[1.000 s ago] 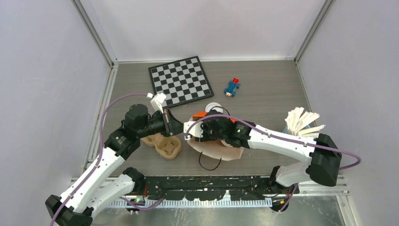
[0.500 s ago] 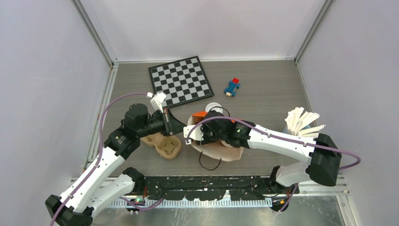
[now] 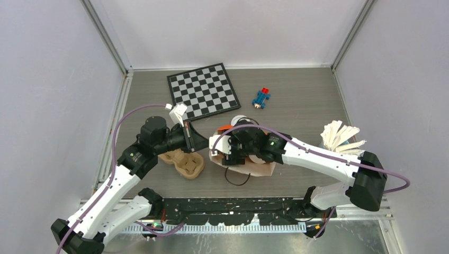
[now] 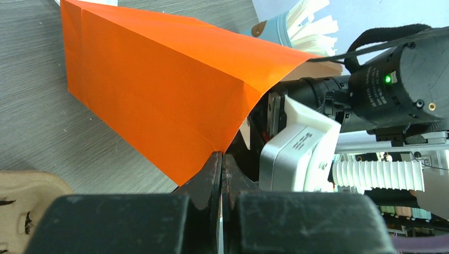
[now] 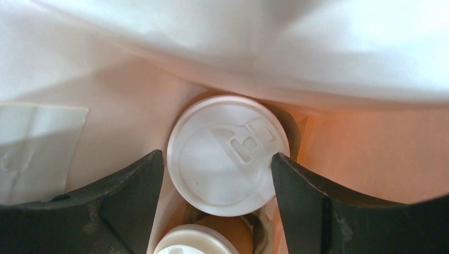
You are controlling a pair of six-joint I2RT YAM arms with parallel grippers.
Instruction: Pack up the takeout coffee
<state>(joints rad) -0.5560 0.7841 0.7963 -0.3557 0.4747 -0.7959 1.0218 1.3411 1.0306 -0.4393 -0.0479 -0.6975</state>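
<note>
**mugwatcher:** So, is anyone managing to read any writing in this one? The closest I'm getting is the white lid of a coffee cup. It's showing a raised moulded mark next to the sip tab, but that isn't resolving into letters for me.

**benchrat:** Nope, same here, it's too faint. That cup is sitting inside the paper bag, which is orange outside, pale inside and standing on the table. A second coffee cup is peeking in just below the first in the right wrist view, with its lid close against the first one.

**mugwatcher:** And what are the jaws doing?

**benchrat:** The right gripper is reaching into the bag's mouth with its jaws spread, one dark finger sitting on each side of that first lid. The left gripper is pinching the bag's orange edge, jaws pressed together on the paper, and the orange panel is running down from them.

**mugwatcher:** Anything else lying around?

**benchrat:** A tan pulp tray is lying just beside the left gripper. A chessboard and a blue and red toy are sitting at the far side, well apart from the bag. A pale blue tumbler stuffed with pale sticks is standing off to the right.
</note>
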